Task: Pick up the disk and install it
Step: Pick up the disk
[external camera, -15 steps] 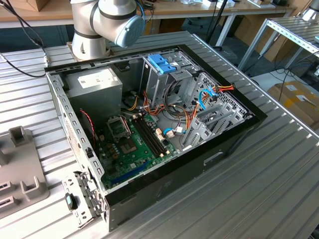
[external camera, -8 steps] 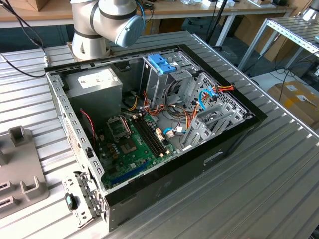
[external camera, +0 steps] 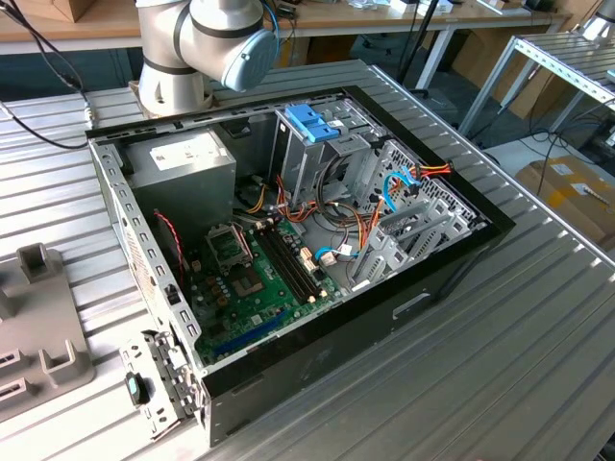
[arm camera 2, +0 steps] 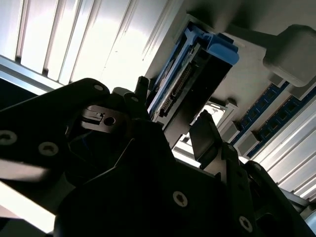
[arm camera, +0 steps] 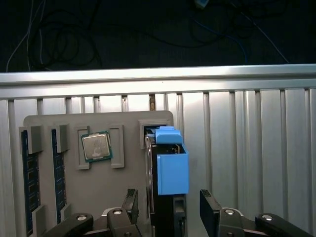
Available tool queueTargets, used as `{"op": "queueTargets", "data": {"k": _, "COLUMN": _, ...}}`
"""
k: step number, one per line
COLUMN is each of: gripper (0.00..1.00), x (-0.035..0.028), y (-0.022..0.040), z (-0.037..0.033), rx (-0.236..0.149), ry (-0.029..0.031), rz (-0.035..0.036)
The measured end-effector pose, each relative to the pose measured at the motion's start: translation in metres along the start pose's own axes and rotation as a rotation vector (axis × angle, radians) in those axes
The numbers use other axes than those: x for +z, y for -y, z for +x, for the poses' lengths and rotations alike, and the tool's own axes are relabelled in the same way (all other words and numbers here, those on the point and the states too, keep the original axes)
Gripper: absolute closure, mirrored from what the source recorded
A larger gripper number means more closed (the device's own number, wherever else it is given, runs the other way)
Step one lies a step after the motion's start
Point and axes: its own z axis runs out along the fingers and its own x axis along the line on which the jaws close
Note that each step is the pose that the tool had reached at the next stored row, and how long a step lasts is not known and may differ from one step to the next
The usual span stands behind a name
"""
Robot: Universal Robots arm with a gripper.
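Observation:
The disk (arm camera: 171, 170) stands on edge in a slot of a grey holder plate (arm camera: 129, 119), with its light-blue carrier and end tab facing the camera in the first wrist view. In the second wrist view the disk (arm camera 2: 195, 74) shows its connector edge and blue rail. My gripper (arm camera: 170, 205) is open and straddles the disk, one dark finger (arm camera: 130, 201) on each side with a small gap to the carrier. In the second wrist view the fingers stand on either side of the disk. The open computer case (external camera: 288, 240) lies on the ribbed table.
The holder plate also carries a processor chip (arm camera: 96, 146) and memory sticks (arm camera: 30, 182). The table edge (arm camera: 158, 76) runs just beyond the plate. Inside the case, a tall metal cage with a blue bracket (external camera: 312, 122) rises among cables. The arm's base (external camera: 183, 48) stands behind the case.

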Motion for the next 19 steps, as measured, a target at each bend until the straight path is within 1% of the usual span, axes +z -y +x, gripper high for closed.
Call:
{"op": "queueTargets", "data": {"k": 4, "gripper": 0.4, "x": -0.0003, "y": 0.0, "z": 0.0, "rx": 0.0, "ry": -0.0001, "rz": -0.0001}}
{"op": "queueTargets", "data": {"k": 5, "gripper": 0.47, "x": -0.0004, "y": 0.0, "z": 0.0, "rx": 0.0, "ry": -0.0001, "rz": -0.0002}}
{"op": "queueTargets", "data": {"k": 7, "gripper": 0.47, "x": -0.0005, "y": 0.0, "z": 0.0, "rx": 0.0, "ry": -0.0001, "rz": -0.0002}}
{"op": "queueTargets", "data": {"k": 8, "gripper": 0.54, "x": -0.0005, "y": 0.0, "z": 0.0, "rx": 0.0, "ry": -0.0001, "rz": -0.0001}}
{"op": "queueTargets", "data": {"k": 15, "gripper": 0.54, "x": -0.0008, "y": 0.0, "z": 0.0, "rx": 0.0, "ry": -0.0001, "rz": -0.0001}}
{"op": "queueTargets", "data": {"k": 17, "gripper": 0.55, "x": -0.0009, "y": 0.0, "z": 0.0, "rx": 0.0, "ry": -0.0002, "rz": -0.0001}}
{"op": "queueTargets", "data": {"k": 18, "gripper": 0.62, "x": -0.001, "y": 0.0, "z": 0.0, "rx": 0.0, "ry": -0.0002, "rz": -0.0003}}
{"op": "queueTargets", "data": {"k": 19, "gripper": 0.65, "x": -0.001, "y": 0.0, "z": 0.0, "rx": 0.0, "ry": -0.0001, "rz": -0.0002}}
